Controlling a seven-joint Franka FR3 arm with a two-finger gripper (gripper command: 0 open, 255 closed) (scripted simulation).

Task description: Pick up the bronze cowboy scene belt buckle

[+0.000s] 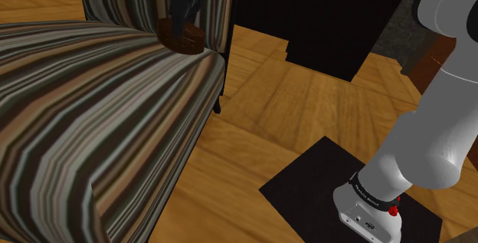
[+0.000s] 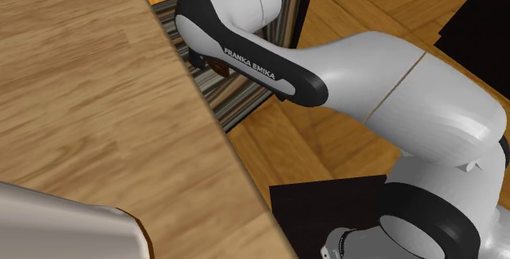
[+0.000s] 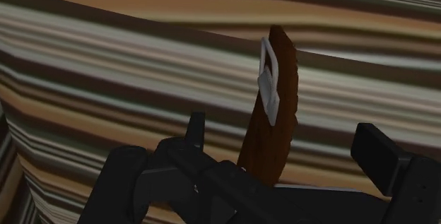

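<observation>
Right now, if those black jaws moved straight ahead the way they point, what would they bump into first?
Most likely the brown belt buckle, which stands on edge in line with the gap between the open jaws. The striped cushion lies just behind it, though depth is hard to judge.

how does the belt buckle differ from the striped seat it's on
Colour: the belt buckle is plain dark brown with a pale loop on it; the striped seat carries bands of brown, tan and grey. Size: the belt buckle is small, fitting between the open gripper's fingers; the striped seat is far broader. Both share brown tones.
</observation>
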